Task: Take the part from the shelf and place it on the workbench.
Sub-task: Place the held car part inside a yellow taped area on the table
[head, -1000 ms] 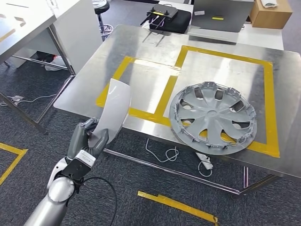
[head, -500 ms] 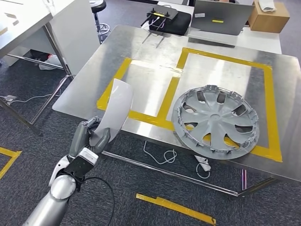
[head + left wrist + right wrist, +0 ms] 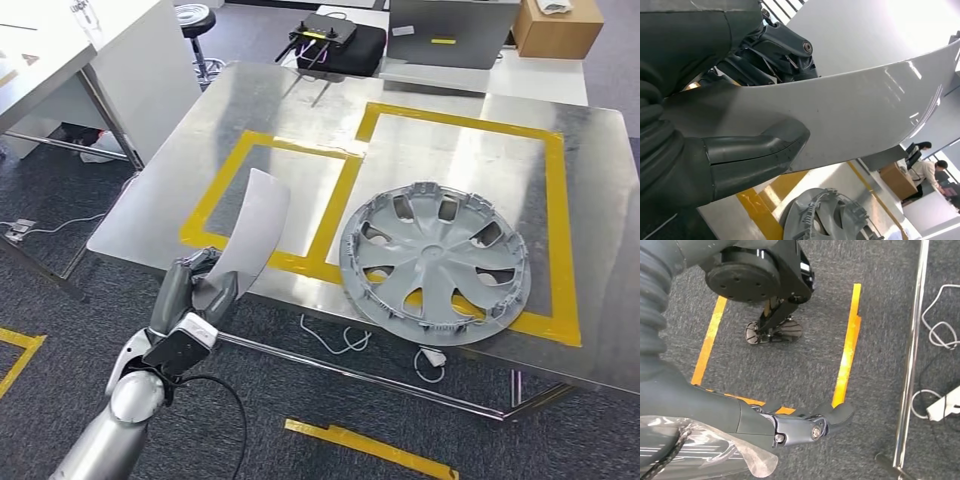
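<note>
Compared with a second ago, the whole head picture is sliding: the steel-topped desk with its yellow tape outlines is sitting lower and further left in frame, so the camera is moving, while the left hand is keeping its grip on the long, curved, glossy pale-grey panel part, which is now leaning a little more over the desk's near edge. One such panel is showing, held by its lower end and rising tilted up and to the right, above the left taped rectangle. One round grey plastic wheel cover with spokes is lying flat on the desk across the near tape line of the right taped rectangle, well apart from the panel.

From the left wrist, the thick grey thumb is pressing one face of the panel and the darker fingers are clamping the other face, with the wheel cover showing beyond; two people are sitting far off in the background.

From the right wrist, the right hand is hanging over grey carpet with yellow floor tape, holding nothing, its fingers extended forward and lying close together.
</note>
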Robot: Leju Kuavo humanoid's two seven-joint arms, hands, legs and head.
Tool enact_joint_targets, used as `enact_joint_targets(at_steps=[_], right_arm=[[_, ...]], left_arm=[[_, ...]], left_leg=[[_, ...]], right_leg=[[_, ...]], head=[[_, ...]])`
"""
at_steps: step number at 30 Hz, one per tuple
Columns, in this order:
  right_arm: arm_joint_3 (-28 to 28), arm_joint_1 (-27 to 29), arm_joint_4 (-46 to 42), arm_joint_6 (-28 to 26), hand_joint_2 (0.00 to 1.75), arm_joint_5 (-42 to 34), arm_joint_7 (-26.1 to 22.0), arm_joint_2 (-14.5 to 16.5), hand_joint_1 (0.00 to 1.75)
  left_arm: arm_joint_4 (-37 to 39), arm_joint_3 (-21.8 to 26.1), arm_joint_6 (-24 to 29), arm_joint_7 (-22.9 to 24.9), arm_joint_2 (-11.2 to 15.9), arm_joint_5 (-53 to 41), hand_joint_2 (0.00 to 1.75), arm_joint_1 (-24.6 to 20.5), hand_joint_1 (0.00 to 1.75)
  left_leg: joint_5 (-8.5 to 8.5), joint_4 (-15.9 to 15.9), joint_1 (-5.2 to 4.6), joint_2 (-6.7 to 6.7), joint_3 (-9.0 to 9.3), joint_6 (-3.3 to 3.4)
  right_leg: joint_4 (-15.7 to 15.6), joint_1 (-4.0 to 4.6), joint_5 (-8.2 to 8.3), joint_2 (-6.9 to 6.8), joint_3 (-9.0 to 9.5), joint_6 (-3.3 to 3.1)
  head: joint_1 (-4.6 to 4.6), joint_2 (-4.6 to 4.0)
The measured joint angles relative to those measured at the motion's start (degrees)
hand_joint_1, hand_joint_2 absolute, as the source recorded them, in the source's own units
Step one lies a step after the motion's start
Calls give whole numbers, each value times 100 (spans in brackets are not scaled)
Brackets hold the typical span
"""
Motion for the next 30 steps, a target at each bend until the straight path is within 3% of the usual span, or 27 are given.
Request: enact_joint_targets(at_steps=[2,3,4,6,7,9,12,14,17,18,19,21,23,26,27,28,30], right_arm=[[-3,-7,7,8,175,8,-3,0,0],[-5,-10,12,11,175,16,-7,0,0],[-7,-11,17,11,175,25,-13,0,0],[-9,-14,25,11,175,48,-31,1,0],[-10,-20,30,11,175,57,-40,1,0],[-16,-37,47,11,175,80,-48,2,0],[-17,-57,67,11,175,97,-58,1,0],[-20,-84,75,9,175,101,-64,0,0],[-24,-91,90,7,175,100,-66,0,0],[-26,-86,95,6,175,100,-66,0,0],[-27,-83,99,5,175,100,-66,0,0],[-29,-82,106,5,175,100,-66,0,0],[-30,-87,121,8,175,100,-61,1,0],[-38,-80,134,7,175,112,-53,-1,0],[-45,-74,136,5,175,119,-53,-1,0],[-51,-76,137,7,175,126,-55,-1,0],[-60,-89,143,14,175,154,-64,0,0]], left_arm=[[24,-10,0,8,0,-12,175,3,175],[39,-16,0,15,1,-24,175,3,175],[50,-20,0,22,2,-39,175,1,175],[63,-28,0,38,5,-78,175,-15,175],[67,-33,-1,53,7,-100,175,-28,175],[79,-48,-7,89,8,-139,175,-61,175],[99,-59,-15,122,10,-188,175,-85,175],[107,-63,-17,128,2,-200,175,-111,175],[137,-71,-17,129,-1,-206,175,-125,175],[149,-74,-18,130,0,-207,175,-120,175],[156,-77,-19,130,0,-207,175,-117,175],[162,-82,-19,131,0,-208,175,-116,175],[174,-85,-19,142,-1,-225,175,-130,175],[188,-95,-21,198,1,-309,175,-146,175],[193,-101,-23,221,1,-349,175,-153,175],[204,-108,-26,247,1,-406,175,-173,175],[263,-126,-37,333,3,-567,175,-226,175]], left_leg=[[-163,664,-6,-4,-390,17],[-83,725,-15,-6,-466,43],[101,563,-31,-8,-436,83],[558,-131,-89,-16,-177,227],[686,-451,-118,-18,-45,297],[694,-782,-165,-22,89,376],[664,-1009,-149,-33,247,407],[660,-1082,-108,-35,369,419],[572,-1090,-98,-35,437,404],[533,-1089,-93,-35,477,391],[489,-1089,-84,-35,532,374],[385,-1093,-63,-33,671,326],[307,-1091,-62,-35,742,258],[267,-1083,-78,-33,750,154],[279,-1002,-76,-30,733,128],[293,-807,-71,-30,639,102],[217,-108,-63,-32,225,69]], right_leg=[[0,32,-50,13,55,-40],[0,50,-78,26,92,-49],[0,69,-108,40,137,-53],[-4,97,-176,58,212,-51],[-5,112,-210,64,240,-34],[-5,107,-229,59,256,36],[68,92,-199,37,284,163],[403,85,-368,30,100,208],[1322,48,-689,26,-538,297],[1417,36,-648,23,-673,326],[1301,25,-481,18,-699,343],[660,4,28,-1,-506,368],[161,22,225,-25,-332,317],[17,54,140,-32,-233,99],[-7,46,129,-27,-188,53],[-31,38,119,-22,-124,14],[-69,31,82,-16,-4,-40]], head=[[-3,0],[-4,0],[-5,0],[-2,0],[8,0],[25,0],[30,-1],[56,-2],[78,-2],[78,-2],[80,-2],[80,-2],[86,-2],[69,-2],[59,-2],[47,-2],[27,-2]])
